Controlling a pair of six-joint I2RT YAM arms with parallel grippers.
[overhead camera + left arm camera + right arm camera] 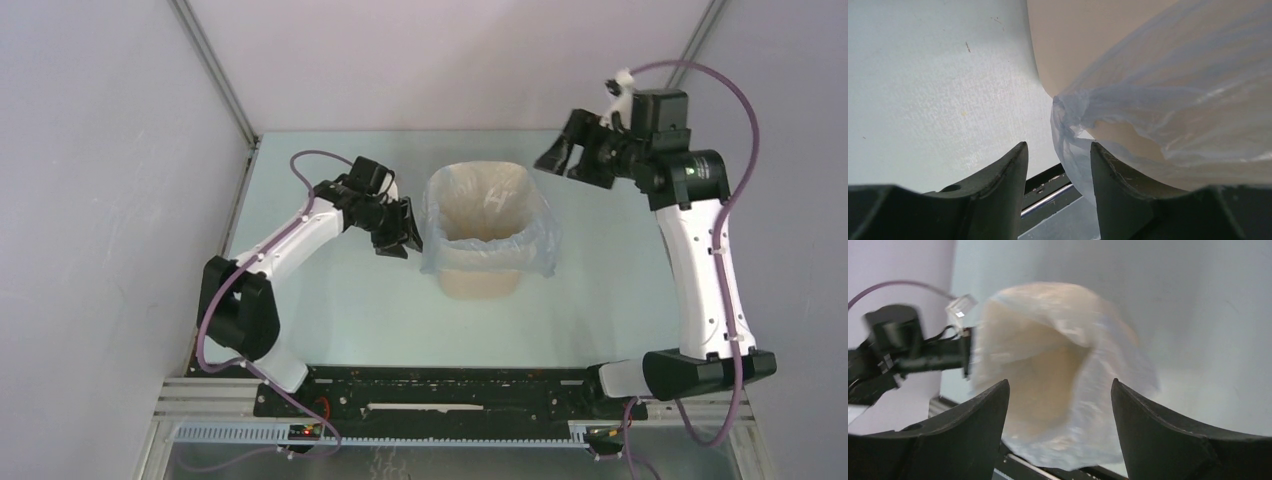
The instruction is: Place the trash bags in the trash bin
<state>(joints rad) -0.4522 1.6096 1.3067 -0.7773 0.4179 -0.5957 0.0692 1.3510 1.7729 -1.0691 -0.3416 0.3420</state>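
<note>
The beige trash bin stands upright mid-table. The pale-blue trash bag lines it, its film folded over the rim and hanging down the outer walls. My left gripper is open, low against the bin's left side. In the left wrist view the left gripper has a bunched corner of the bag hanging by its right finger, against the bin wall. My right gripper is open and empty, raised at the back right. The right wrist view is blurred: the right gripper faces the bin's mouth and the bag.
The pale table is walled by grey panels on the left, back and right. A black base rail runs along the near edge between the arm bases. My left arm shows beside the bin in the right wrist view.
</note>
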